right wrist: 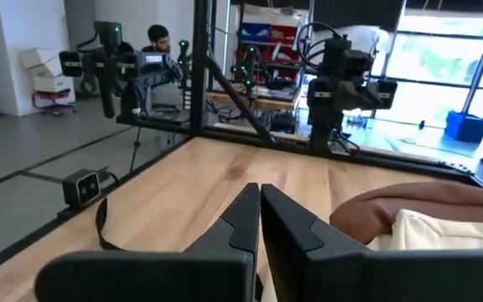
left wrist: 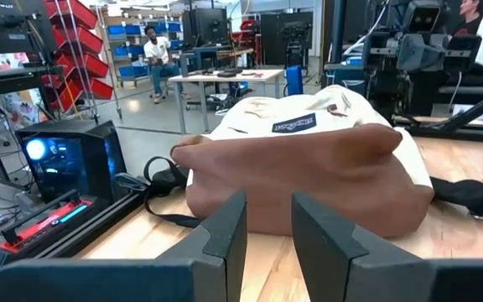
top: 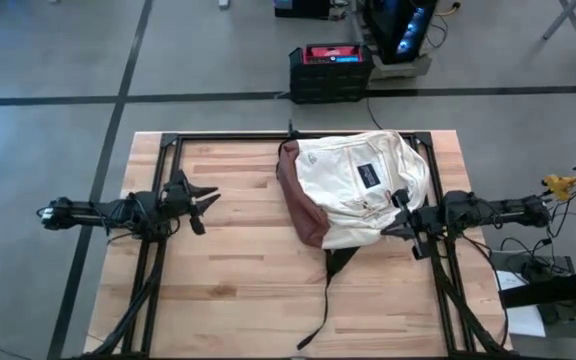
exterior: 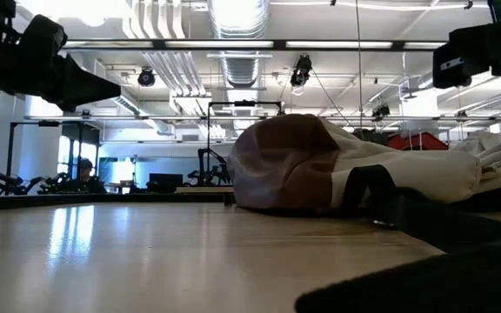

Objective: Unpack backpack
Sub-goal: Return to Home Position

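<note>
The cream-white backpack (top: 353,190) lies flat on the table's right half. Its front pocket with the dark logo patch (top: 365,171) faces up, and its reddish-brown base (top: 298,200) points toward the table's left. One black strap (top: 323,300) trails toward the near edge. My left gripper (top: 208,205) hovers open over the table's left half, pointing at the base (left wrist: 309,184) with bare wood between them. My right gripper (top: 393,228) is shut and held above the backpack's right near corner; the right wrist view shows its fingers (right wrist: 259,191) clear of the fabric (right wrist: 443,231).
A black frame rail (top: 298,136) runs along the table's far edge, and more rails run under both arms. A black box with a red top (top: 330,70) sits on the floor beyond the far edge. Bare wood (top: 238,270) lies between my left gripper and the backpack. A person (left wrist: 153,50) sits in the room.
</note>
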Tool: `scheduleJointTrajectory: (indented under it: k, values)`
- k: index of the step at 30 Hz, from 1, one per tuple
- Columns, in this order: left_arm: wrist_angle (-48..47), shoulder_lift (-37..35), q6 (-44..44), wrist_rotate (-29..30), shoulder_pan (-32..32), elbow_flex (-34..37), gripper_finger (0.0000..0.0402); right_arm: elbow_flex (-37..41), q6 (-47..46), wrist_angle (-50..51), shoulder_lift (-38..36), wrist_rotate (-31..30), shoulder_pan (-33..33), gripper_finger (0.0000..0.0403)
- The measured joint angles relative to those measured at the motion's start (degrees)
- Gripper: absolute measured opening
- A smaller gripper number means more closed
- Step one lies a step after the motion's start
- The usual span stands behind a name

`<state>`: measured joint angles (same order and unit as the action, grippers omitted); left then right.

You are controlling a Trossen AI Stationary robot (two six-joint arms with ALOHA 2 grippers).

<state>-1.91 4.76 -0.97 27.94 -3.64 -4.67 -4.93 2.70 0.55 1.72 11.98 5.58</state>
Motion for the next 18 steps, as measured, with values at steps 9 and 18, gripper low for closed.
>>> scheduleJointTrajectory:
  k: [9,18]
  values:
    - [0.17,2.77,0.0,0.0,0.0,0.0,0.0078,0.0,-2.71,0.02,0.35,0.01,0.0,0.0]
    - [0.09,5.99,0.0,0.02,-0.02,0.0,0.0078,-0.09,-2.69,-0.43,7.09,-1.02,6.66,0.0]
